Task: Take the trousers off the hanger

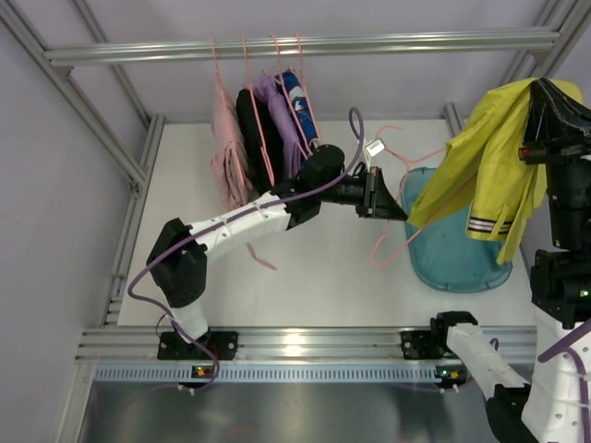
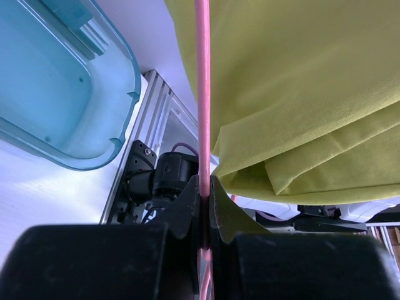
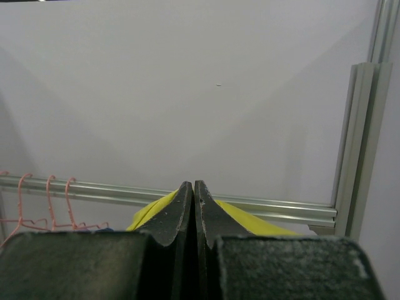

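Trousers [image 1: 494, 175] up in right tool [image 3: 193, 187], hanger [image 2: 202, 94] nipped in left tool [image 2: 205, 194].
Right tool is closed w/ yellow cloth showing either side of its tips, holding the trousers high over the right side of the desk [image 1: 305, 277], above a teal bin [image 1: 480, 268] (translucent, sitting on the desk). Left tool is clamped on the hanger's pink wire approx. mid-desk, just beside the hanging cloth. The wire runs up past the yellow fold; can't tell if it touches or is threaded thru. At the back, a rail [image 1: 369, 43] carries other garments [image 1: 263, 129] on pink hangers [image 1: 246, 65].
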`<state>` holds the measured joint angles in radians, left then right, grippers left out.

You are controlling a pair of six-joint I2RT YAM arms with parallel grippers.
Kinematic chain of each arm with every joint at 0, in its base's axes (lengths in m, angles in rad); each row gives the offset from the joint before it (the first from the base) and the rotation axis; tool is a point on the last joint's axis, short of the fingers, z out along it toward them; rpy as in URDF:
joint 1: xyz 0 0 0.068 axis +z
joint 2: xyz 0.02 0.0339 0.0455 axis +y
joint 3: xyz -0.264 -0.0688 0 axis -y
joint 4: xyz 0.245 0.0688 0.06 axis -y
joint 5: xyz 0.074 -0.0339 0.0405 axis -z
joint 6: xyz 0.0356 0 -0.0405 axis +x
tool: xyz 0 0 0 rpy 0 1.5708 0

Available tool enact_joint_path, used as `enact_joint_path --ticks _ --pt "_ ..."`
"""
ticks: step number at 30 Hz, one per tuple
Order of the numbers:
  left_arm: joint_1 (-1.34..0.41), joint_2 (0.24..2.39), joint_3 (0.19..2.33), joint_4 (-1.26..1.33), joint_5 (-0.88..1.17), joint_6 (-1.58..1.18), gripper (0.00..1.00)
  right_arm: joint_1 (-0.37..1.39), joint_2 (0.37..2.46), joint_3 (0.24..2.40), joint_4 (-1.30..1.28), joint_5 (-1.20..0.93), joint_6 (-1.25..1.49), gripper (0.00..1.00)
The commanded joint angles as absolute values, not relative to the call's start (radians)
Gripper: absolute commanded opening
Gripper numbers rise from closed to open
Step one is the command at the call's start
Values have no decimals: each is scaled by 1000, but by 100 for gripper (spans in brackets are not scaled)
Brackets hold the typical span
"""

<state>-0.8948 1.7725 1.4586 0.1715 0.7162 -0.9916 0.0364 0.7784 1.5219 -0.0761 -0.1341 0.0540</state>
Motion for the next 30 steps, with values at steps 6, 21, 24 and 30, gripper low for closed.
enact_joint_path --ticks 6,21,24,30 --pt "-923 1779 1604 104 753 -904 0 32 772 1559 248 -199 143 0" --pt "-994 1830 1644 -35 638 -894 0 32 793 1531 305 -322 380 0" --pt "-997 1848 1623 -129 563 -871 0 31 811 1566 310 -293 388 0" --pt "-997 1873 1617 -181 488 -857 0 32 831 1615 328 -275 374 0"
